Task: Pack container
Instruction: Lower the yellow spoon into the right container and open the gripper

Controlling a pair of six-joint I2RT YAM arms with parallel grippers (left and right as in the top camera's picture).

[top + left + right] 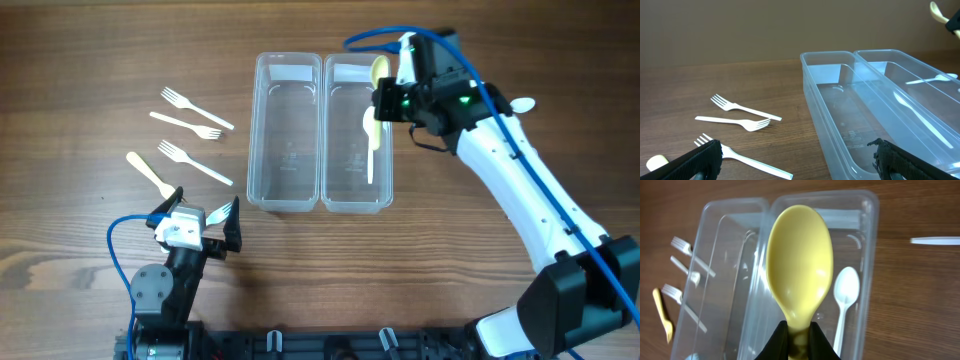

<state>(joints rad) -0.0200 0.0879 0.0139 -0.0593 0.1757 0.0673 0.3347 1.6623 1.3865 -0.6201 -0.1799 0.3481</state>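
Two clear plastic containers stand side by side, the left one (285, 204) bare inside, the right one (356, 206) with a white spoon (369, 140) lying in it. My right gripper (386, 100) hovers over the right container's far end, shut on the handle of a yellow spoon (800, 265) whose bowl points away. In the right wrist view the white spoon (845, 300) lies just right of the held one. My left gripper (203, 208) rests open near the table's front, left of the containers, with nothing between its fingers.
Four white forks (195, 108) (185, 124) (193, 162) and a yellow fork (148, 172) lie on the wood left of the containers. A white utensil (522, 104) lies to the right, past my right arm.
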